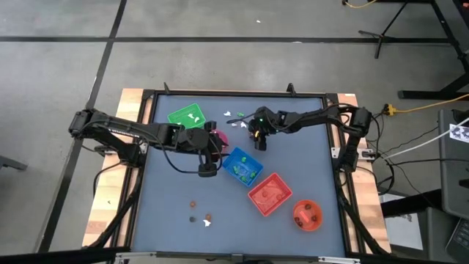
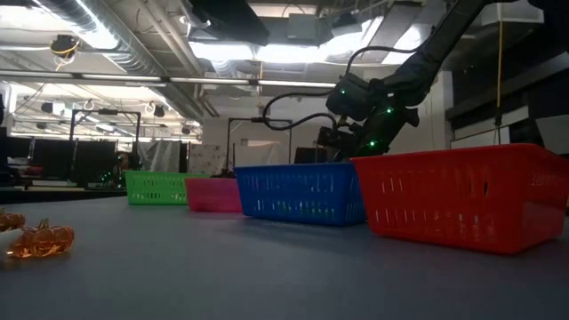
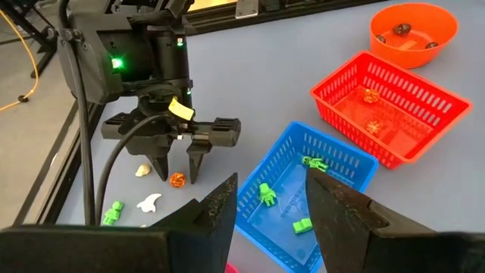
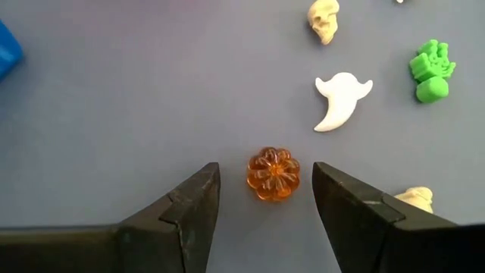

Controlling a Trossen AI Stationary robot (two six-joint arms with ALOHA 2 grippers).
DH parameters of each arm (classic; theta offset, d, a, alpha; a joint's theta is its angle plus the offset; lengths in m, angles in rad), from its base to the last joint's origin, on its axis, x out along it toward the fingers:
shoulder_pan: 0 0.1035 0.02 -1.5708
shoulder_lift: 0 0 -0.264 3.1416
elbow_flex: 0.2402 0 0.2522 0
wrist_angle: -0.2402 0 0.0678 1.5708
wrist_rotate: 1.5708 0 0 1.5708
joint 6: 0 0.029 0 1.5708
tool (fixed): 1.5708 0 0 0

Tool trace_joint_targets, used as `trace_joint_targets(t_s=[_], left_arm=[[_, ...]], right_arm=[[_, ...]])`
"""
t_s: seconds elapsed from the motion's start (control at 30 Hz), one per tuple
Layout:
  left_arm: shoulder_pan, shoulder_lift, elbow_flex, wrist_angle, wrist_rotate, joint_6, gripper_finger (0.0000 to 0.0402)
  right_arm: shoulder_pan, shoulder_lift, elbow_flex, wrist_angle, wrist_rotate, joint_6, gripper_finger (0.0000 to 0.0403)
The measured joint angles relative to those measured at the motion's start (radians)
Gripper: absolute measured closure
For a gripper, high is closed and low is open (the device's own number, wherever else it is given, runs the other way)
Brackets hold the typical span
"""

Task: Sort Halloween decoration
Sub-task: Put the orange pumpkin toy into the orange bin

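A small orange pumpkin trinket (image 4: 273, 174) lies on the grey table, one of the Halloween decoration pieces. My right gripper (image 4: 265, 178) is open and points down at it, one finger on either side, with a gap to each. The left wrist view shows the same: right gripper (image 3: 177, 168) astride the pumpkin (image 3: 177, 180). Around it lie a white ghost (image 4: 341, 98), two pale skulls (image 4: 324, 19) and a green figure (image 4: 430, 72). My left gripper (image 1: 207, 170) hangs open above the table beside the blue tray (image 1: 242, 166), holding nothing.
A green tray (image 1: 186, 116) and a pink bowl (image 1: 218, 136) stand at the far left. A red tray (image 1: 270, 194) and an orange bowl (image 1: 308, 214) stand at the near right. Loose trinkets (image 1: 199, 213) lie near the front edge, left of centre.
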Motion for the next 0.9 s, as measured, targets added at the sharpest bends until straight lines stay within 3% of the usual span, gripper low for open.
trace_joint_targets(t_s=[0.2, 0.63, 0.9], left_arm=[[0.000, 0.000, 0.000, 0.000, 0.000, 0.000, 0.0260], [0.000, 0.000, 0.000, 0.000, 0.000, -0.001, 0.0260], [0.000, 0.000, 0.000, 0.000, 0.000, -0.001, 0.0260]], right_arm=[[-0.001, 0.000, 0.000, 0.000, -0.007, -0.010, 0.0197], [0.001, 0.001, -0.001, 0.008, -0.012, -0.015, 0.0303], [0.002, 0.001, -0.001, 0.010, -0.007, -0.015, 0.0313]])
